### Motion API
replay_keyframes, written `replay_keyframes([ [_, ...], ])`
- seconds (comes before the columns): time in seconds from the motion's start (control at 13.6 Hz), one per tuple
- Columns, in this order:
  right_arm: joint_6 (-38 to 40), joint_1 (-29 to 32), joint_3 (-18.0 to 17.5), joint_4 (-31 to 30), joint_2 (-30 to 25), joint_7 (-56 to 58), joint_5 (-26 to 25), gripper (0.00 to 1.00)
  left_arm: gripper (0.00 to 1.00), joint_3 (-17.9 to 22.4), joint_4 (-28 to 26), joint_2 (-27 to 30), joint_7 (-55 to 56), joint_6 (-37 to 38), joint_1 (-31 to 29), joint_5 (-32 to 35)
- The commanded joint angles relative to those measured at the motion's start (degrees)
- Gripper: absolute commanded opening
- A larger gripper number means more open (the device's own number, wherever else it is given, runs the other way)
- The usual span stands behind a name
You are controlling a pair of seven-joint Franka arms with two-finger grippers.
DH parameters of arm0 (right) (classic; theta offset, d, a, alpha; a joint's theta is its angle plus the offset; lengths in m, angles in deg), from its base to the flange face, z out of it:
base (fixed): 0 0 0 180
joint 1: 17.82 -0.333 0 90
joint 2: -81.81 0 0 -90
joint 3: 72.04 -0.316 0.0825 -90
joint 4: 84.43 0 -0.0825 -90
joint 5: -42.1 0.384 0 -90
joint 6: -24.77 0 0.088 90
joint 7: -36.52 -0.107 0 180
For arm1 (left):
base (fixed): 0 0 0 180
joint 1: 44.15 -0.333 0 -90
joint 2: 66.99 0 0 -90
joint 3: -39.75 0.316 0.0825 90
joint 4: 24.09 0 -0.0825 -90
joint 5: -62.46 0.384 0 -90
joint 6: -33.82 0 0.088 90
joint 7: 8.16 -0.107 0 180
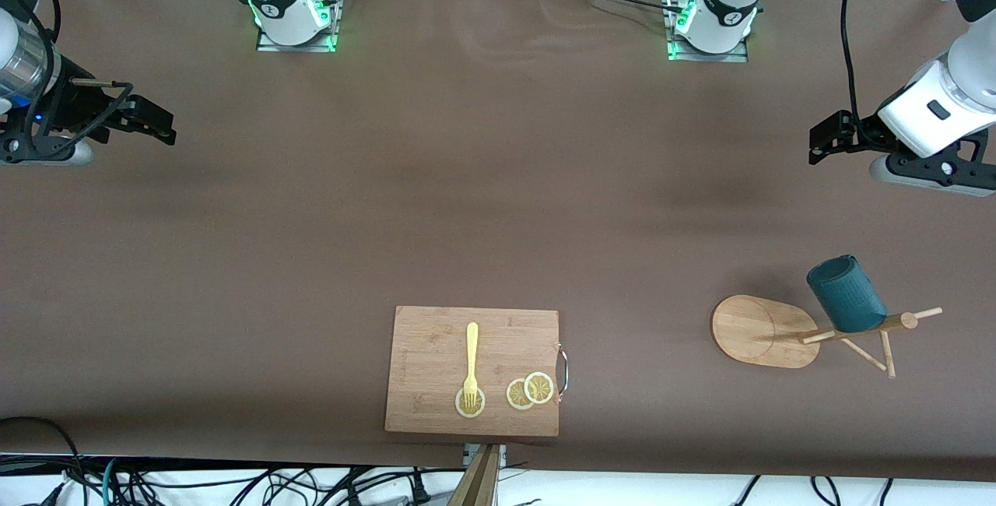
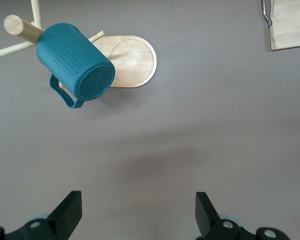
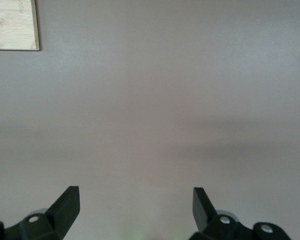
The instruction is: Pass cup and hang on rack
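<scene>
Already we see the cup (image 1: 846, 294) hanging on the rack (image 1: 766, 331), which stands on the brown tabletop (image 1: 498, 202) toward the left arm's end, nearer to the front camera than either pincer. Its dark teal ribbed body sits tilted on one of the thin pegs (image 1: 926, 313) near the top of the post, bottom turned outward, and in the left wrist view its small handle (image 2: 62, 95) shows beside the body. The rack's oval base (image 2: 132, 61) lies flat on the tabletop, just beside the hanging cup as the left wrist camera sees it. Our left pincer (image 1: 826, 135) hovers over bare tabletop at the left arm's end, well apart from the rack, its two fingers (image 2: 70, 210) spread wide with nothing between them. Our right pincer (image 1: 152, 121) hovers over bare tabletop at the right arm's end, well apart from everything else; its fingers (image 3: 67, 205) are likewise spread wide and hold nothing. Between the two pincers, and nearer to the front camera than both, lies a rectangular cutting board (image 1: 473, 370) with a metal handle (image 1: 563, 371) at one end. On it rest a yellow fork (image 1: 471, 362) and three lemon slices (image 1: 531, 390); the fork's tines lie on one slice, while the other two overlap each other.
</scene>
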Motion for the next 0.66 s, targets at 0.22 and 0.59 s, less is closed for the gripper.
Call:
replay_keyframes([
  [0.22,1.18,0.23,-0.18,1.12,0.24,-0.41,0.75,1.0,1.0,7.12,-0.11,1.23,0.09,0.6,6.86,-0.73],
  [0.59,1.62,0.23,-0.18,1.12,0.24,-0.68,0.75,1.0,1.0,9.71,-0.02,1.15,-1.32,0.69,8.47,-1.34],
])
